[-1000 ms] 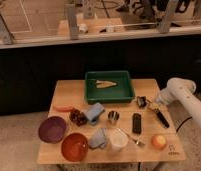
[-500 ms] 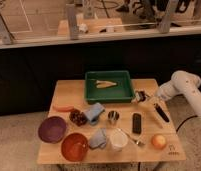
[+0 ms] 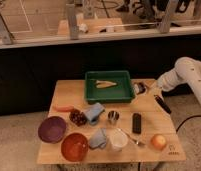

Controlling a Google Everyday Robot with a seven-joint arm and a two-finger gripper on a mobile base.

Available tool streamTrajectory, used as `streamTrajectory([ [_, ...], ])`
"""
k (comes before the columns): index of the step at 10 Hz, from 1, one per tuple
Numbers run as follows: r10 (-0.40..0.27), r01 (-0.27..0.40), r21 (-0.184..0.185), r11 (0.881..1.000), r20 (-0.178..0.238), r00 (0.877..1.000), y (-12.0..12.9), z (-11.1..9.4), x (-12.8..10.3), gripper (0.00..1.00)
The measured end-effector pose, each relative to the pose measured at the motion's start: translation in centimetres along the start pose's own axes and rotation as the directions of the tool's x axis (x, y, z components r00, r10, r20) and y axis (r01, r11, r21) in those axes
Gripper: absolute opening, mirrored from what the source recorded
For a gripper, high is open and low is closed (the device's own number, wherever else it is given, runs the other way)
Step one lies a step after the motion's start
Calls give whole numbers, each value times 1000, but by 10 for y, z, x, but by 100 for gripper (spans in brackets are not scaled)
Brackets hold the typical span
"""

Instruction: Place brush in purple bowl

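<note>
Hovering at the green tray's (image 3: 109, 98) right rim, over the far right part of the wooden table (image 3: 69, 92), the gripper (image 3: 140, 88) hangs from a white arm that comes in from the right. I cannot tell how wide it stands, but it has hold of the brush.

Just to the gripper's right and a little nearer the camera hangs the brush's black handle, slanting above the table's right edge. Immediately to the gripper's left, inside the tray, is a pale yellow item (image 3: 105, 83).

Nearer the camera than the gripper sit a short black bar (image 3: 136, 122) and a small metal cup (image 3: 113, 116), and beyond those a white cup (image 3: 118, 140), a spoon (image 3: 132, 138) and an orange fruit (image 3: 158, 141).

Well apart from the gripper, at the front left of the table, the purple bowl (image 3: 52, 129) rests beside an orange-red bowl (image 3: 74, 146).
</note>
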Motion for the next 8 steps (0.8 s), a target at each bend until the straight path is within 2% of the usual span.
streamTrajectory([
  [1, -61, 61, -3, 998, 9, 998, 9, -9, -22, 0],
  [3, -186, 187, -10, 982, 32, 982, 39, -25, -68, 0],
  [4, -244, 245, -18, 969, 43, 969, 56, -26, -89, 0],
  [6, -355, 359, -46, 932, 72, 932, 87, -23, -132, 0],
  [7, -365, 369, -50, 928, 74, 928, 89, -23, -134, 0],
  [8, -362, 366, -49, 929, 73, 929, 89, -24, -133, 0],
])
